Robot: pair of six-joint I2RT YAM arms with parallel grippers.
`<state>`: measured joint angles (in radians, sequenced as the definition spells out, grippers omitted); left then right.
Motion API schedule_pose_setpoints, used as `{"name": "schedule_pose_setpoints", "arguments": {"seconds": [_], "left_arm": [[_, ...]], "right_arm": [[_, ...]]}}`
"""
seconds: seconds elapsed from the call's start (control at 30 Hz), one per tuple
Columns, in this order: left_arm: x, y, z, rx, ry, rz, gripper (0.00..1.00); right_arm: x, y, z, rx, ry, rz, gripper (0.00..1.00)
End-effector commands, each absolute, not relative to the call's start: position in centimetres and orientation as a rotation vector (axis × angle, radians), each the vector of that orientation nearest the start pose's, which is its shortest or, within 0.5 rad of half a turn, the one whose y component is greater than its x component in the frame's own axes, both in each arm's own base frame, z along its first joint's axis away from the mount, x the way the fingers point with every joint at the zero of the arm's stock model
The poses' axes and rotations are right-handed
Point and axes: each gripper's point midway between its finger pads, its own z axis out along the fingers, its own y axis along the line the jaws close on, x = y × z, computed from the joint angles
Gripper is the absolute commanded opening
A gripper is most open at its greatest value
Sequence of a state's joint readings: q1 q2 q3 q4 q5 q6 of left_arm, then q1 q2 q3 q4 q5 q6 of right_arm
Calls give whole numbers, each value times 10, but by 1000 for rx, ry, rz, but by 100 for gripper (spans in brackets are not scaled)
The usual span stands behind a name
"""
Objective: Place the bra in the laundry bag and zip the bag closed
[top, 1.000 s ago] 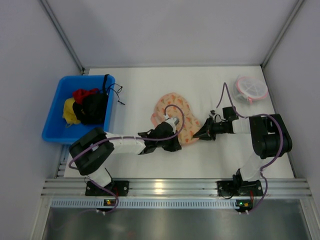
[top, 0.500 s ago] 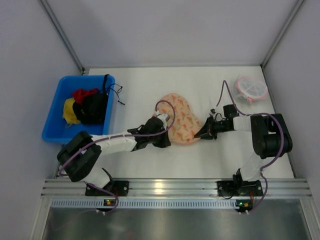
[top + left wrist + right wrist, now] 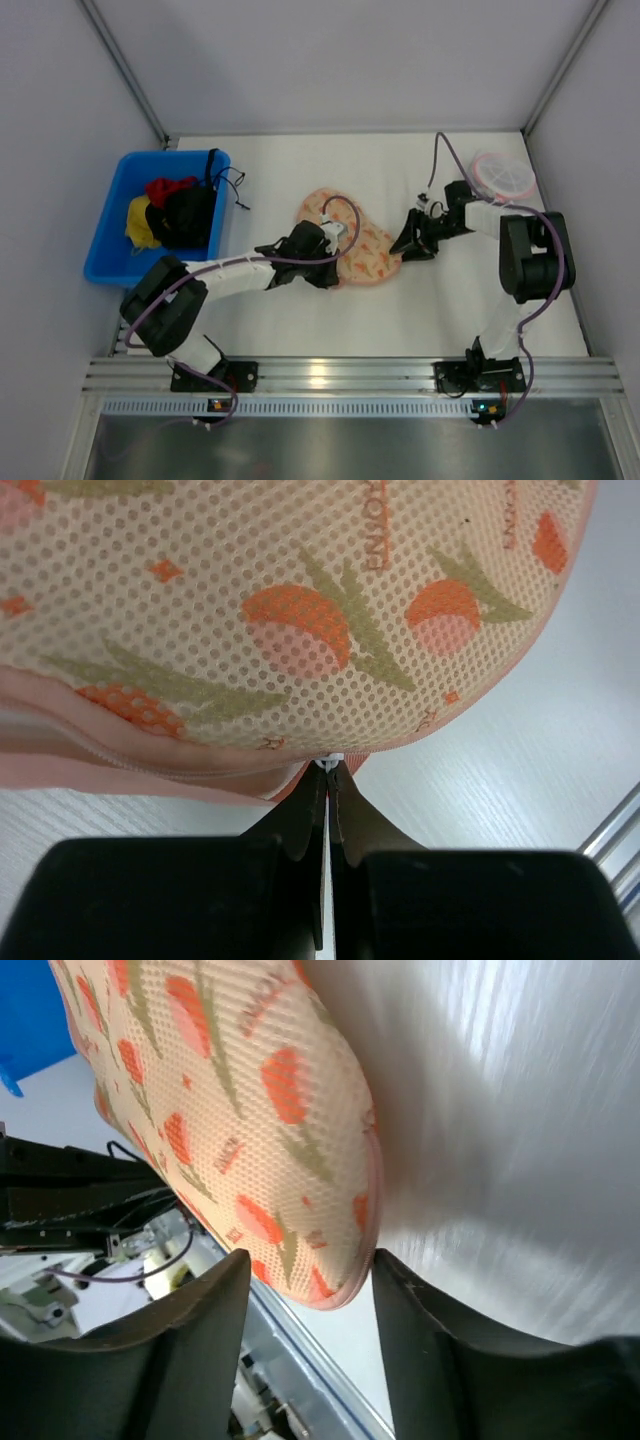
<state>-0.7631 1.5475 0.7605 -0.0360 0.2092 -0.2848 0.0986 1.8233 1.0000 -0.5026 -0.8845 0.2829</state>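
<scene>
Bag (image 3: 375, 250), mid-tabletop (image 3: 300, 320), is judged light, floppy mesh, best held by its firmer zip edge: L gripper (image 3: 327, 770) is pinched on zip pull (image 3: 326, 762), R gripper (image 3: 408, 243) spread beside its end.

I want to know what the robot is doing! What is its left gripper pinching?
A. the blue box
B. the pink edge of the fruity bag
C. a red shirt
B: in the left wrist view the left gripper is shut on the pink zippered edge of the laundry bag.
</scene>
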Motion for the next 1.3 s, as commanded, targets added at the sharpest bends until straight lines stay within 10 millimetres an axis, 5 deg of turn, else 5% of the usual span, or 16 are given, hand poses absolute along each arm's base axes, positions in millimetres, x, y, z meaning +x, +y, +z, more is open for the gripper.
{"name": "schedule_pose_setpoints", "arguments": {"seconds": [0.0, 0.03, 0.2, 0.4, 0.43, 0.57, 0.7, 1.0, 1.17, 1.2, 1.27], "left_arm": [[237, -316, 73, 700, 2348, -863, 0], [246, -330, 91, 638, 2330, -912, 0], [260, -366, 109, 480, 2360, -991, 0], [264, -402, 98, 395, 2432, -1039, 0], [263, -406, 86, 393, 2460, -1031, 0], [269, -417, 80, 318, 2494, -1029, 0], [267, -416, 80, 263, 2515, -1039, 0], [243, -410, 82, 290, 2561, -1149, 0], [236, -416, 89, 346, 2574, -1246, 0], [235, -417, 88, 354, 2583, -1258, 0], [236, -418, 92, 363, 2594, -1272, 0]], "right_arm": [[313, 163, 72, 49, 2704, 1269, 55], [315, 161, 80, 46, 2686, 1268, 61], [296, 144, 100, 94, 2721, 1311, 68], [269, 133, 104, 193, 2774, 1393, 69], [269, 132, 105, 198, 2771, 1399, 75], [281, 114, 110, 164, 2791, 1314, 84], [307, 65, 114, 137, 2759, 1139, 85], [332, 22, 148, -357, 2504, 747, 79], [332, 26, 173, -638, 2284, 518, 70], [328, 40, 186, -736, 2207, 456, 67], [329, 48, 178, -870, 2105, 313, 63]]}}
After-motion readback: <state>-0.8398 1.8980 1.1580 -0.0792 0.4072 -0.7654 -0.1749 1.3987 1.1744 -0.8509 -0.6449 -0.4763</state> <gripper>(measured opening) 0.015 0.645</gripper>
